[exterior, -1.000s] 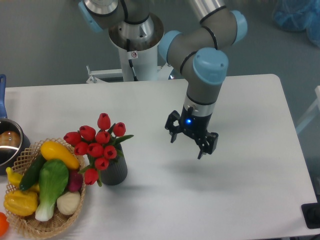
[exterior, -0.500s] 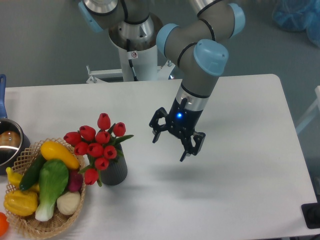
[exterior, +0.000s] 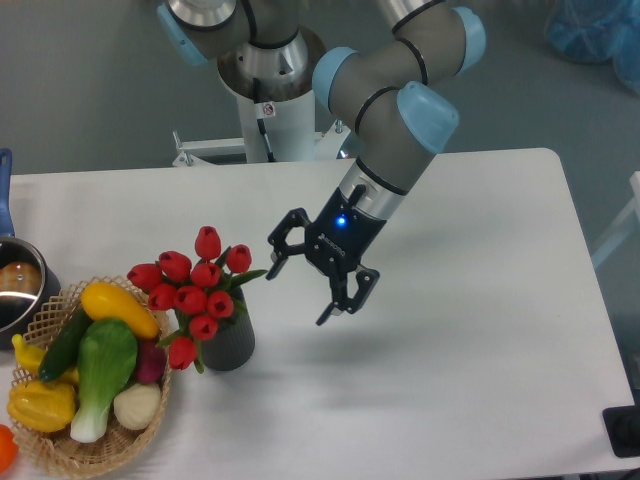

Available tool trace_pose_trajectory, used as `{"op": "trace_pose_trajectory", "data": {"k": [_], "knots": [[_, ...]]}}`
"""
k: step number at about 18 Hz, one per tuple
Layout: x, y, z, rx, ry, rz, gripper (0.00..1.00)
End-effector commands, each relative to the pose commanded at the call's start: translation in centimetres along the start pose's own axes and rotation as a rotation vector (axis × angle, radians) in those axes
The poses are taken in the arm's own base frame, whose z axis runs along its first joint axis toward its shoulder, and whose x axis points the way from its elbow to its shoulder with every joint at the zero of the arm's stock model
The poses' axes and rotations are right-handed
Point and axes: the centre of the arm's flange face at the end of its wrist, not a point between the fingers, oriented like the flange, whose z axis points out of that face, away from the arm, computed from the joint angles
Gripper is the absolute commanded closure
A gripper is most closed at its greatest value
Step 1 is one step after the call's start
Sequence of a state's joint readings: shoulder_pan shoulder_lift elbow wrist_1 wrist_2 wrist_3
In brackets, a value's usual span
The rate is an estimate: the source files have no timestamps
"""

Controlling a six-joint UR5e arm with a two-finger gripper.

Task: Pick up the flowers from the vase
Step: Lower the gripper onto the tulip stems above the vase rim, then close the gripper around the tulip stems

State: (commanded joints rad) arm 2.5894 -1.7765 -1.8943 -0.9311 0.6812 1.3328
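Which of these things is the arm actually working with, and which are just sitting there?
Part of the job:
flowers
vase
gripper, open, beside the flowers

Just lying about:
wicker basket of vegetables
steel pot

Gripper (exterior: 312,276) moved left toward flowers (exterior: 194,283), tilted more, jaws apart.

Bright, even overhead light; soft faint shadows; sharp focus.
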Motion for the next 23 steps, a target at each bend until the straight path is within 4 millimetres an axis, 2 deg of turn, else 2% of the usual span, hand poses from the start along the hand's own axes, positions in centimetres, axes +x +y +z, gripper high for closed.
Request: {"op": "trace_pose_trajectory", "data": {"k": [3,7,14,15,16,18,19,23], "knots": [[1.8,0.1,0.2,0.035,0.02,0.005,0.0],[3.0,-1.8,1.2,0.109,0.061,0.025,0.0],[4.3,-3.1,2.8,0.142,0.103,0.049,0.0],[4.4,-3.2,3.1,0.146,0.108,0.052,0.07],[4.3,-3.2,3.1,0.159,0.111,0.05,0.25],[4.1,-3.1,2.9,0.17,0.109,0.048,0.83],[4.0,-3.0,2.8,0.17,0.106,0.047,1.0],[3.8,-3.4,2.1,0.159,0.087,0.056,1.0]]}}
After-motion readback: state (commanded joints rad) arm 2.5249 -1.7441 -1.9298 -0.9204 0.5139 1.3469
